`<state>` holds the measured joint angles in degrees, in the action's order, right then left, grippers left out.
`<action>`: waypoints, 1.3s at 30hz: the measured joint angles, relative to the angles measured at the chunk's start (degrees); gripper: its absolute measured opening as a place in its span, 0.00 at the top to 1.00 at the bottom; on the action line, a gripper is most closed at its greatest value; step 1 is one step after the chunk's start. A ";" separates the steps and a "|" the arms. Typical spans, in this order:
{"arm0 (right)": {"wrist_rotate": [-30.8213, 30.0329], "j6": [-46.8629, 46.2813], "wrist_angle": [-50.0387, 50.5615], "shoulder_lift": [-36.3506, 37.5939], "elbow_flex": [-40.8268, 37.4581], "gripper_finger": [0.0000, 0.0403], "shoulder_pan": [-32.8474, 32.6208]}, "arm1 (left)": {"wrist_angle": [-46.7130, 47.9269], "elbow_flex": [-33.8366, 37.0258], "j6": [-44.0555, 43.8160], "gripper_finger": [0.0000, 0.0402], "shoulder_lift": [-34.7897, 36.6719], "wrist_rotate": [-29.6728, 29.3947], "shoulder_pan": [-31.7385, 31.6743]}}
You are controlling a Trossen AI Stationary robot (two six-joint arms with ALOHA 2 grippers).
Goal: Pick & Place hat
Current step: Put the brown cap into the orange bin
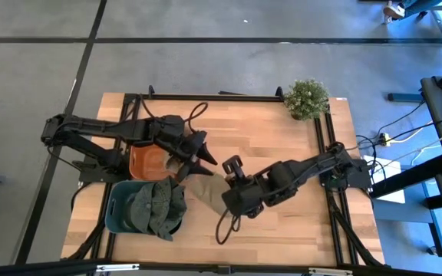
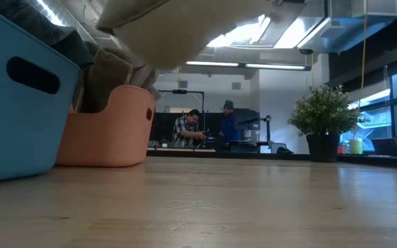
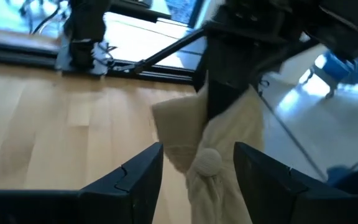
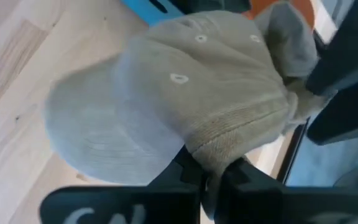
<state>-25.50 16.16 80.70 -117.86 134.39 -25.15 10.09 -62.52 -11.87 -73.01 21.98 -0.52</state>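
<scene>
A beige cap (image 1: 202, 188) hangs in the air over the middle of the table, beside the blue bin (image 1: 120, 208) that holds green hats (image 1: 158, 205). My right gripper (image 1: 222, 193) comes in from the table's right and is shut on the cap (image 4: 166, 81). My left gripper (image 1: 198, 159) reaches in from the left over the orange bin (image 1: 146, 159) and is open. Its two fingers stand on either side of the cap's crown and top button (image 3: 207, 160). In the low view the cap (image 2: 178, 27) is well above the tabletop. My right gripper pinches the crown's bunched lower edge (image 4: 222, 140), close to the brim (image 4: 98, 137), between its two shut fingers. The fingers slant downward from the table's right. The cap is lifted clear of the table, and its crown sags toward my left gripper. My left gripper has the crown between its open fingers (image 3: 142, 174); whether they touch it I cannot tell.
The blue bin (image 2: 19, 89) and the orange bin (image 2: 112, 127) stand side by side on the table's left half. A potted plant (image 1: 307, 98) sits at the far right corner. Bare wood lies near the front edge and to the right. People stand in the room beyond (image 2: 191, 131).
</scene>
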 joint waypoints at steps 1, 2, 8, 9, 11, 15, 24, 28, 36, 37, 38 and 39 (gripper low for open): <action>-0.02 0.98 -0.42 0.00 0.00 0.98 0.24 | -0.02 0.00 1.39 0.53 0.00 0.04 0.34; 0.00 2.09 -0.55 0.00 0.00 0.98 0.47 | -0.02 0.00 2.19 0.53 0.00 0.06 0.68; -0.72 2.59 -0.67 0.00 0.00 0.97 2.04 | -0.01 0.00 2.60 0.52 0.00 0.08 1.79; -1.31 2.62 -0.67 0.00 0.00 0.97 2.19 | -0.01 0.00 2.60 0.53 0.00 0.13 1.85; -2.50 2.78 -0.68 0.00 0.00 0.97 2.30 | 0.13 0.00 2.60 0.53 0.00 0.13 1.94; -3.62 3.45 -0.69 0.00 -0.01 0.97 2.39 | 0.81 0.00 2.59 0.54 0.00 0.09 1.93; -4.12 2.06 -0.64 0.00 -0.02 0.97 2.29 | 1.09 0.00 2.61 0.54 0.00 0.04 1.93; -4.89 2.07 -0.60 0.00 -0.02 0.97 1.90 | 2.75 0.00 2.63 0.55 0.00 0.01 1.93; -4.92 1.91 -0.56 0.00 -0.02 0.97 1.84 | 3.06 0.00 2.63 0.63 0.00 -0.02 1.93; -4.92 1.91 -0.56 0.02 -0.02 0.97 1.84 | 3.02 0.00 2.63 0.64 0.00 -0.02 1.93; -4.92 1.91 -0.57 0.02 -0.02 0.97 1.84 | 3.02 0.00 2.63 0.66 0.00 -0.02 1.93; -4.92 1.91 -0.57 0.02 -0.02 0.97 1.84 | 3.02 0.00 2.63 0.68 0.00 -0.04 1.93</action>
<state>-30.42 18.06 80.13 -117.84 134.37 -23.31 13.10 -62.52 -9.23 -73.01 21.93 1.41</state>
